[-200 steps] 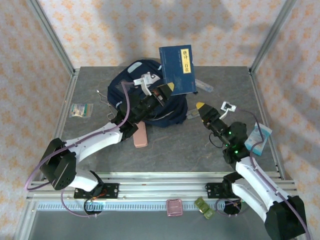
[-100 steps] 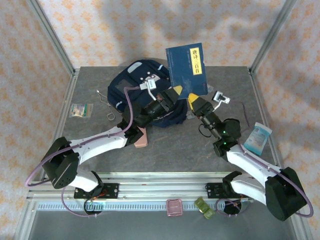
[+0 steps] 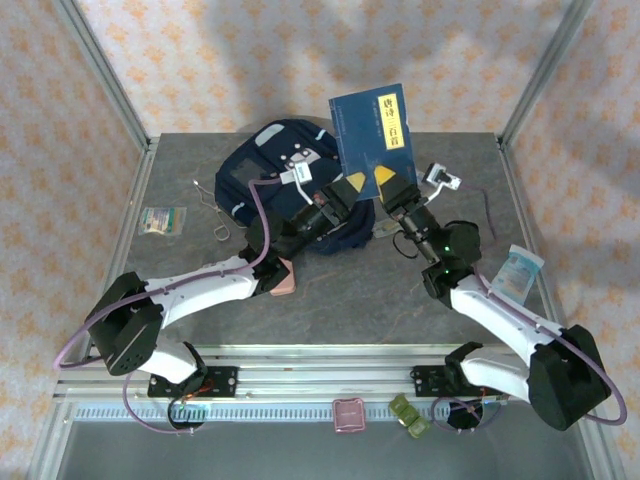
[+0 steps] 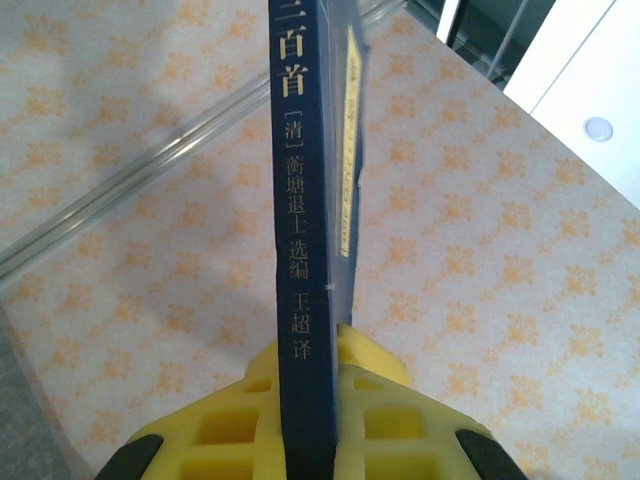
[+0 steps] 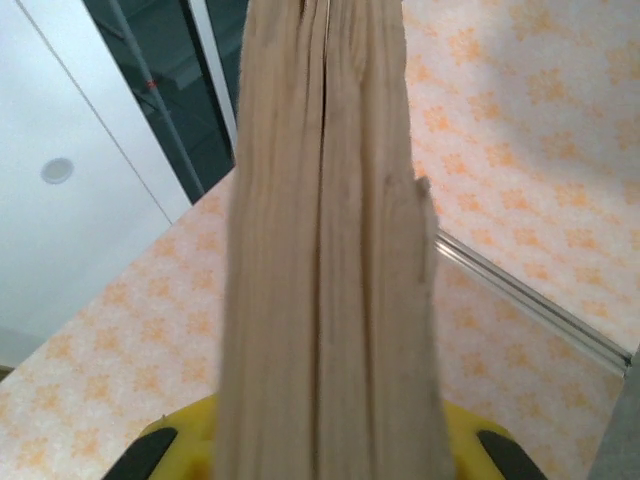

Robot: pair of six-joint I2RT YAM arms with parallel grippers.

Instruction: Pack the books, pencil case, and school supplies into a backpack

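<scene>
A dark blue book point(image 3: 372, 128) stands upright in the air above the navy backpack point(image 3: 262, 172), which lies at the back of the table. My left gripper point(image 3: 351, 189) is shut on the book's lower edge at the spine point(image 4: 305, 250). My right gripper point(image 3: 391, 185) is shut on the same lower edge from the right, and the book's page edges point(image 5: 325, 250) run up between its yellow fingers. The pink pencil case point(image 3: 283, 279) lies in front of the backpack, partly under my left arm.
A greenish-white flat packet point(image 3: 162, 220) and a bent wire piece point(image 3: 206, 192) lie at the left. A blue-white packet point(image 3: 517, 272) sits near the right edge. Metal frame posts stand at the back corners. A pink item point(image 3: 348, 413) and a green one point(image 3: 408, 415) rest on the front rail.
My right gripper came up and left to the book and closed on its lower edge. The left gripper carried the book a little to the right, then held still.
</scene>
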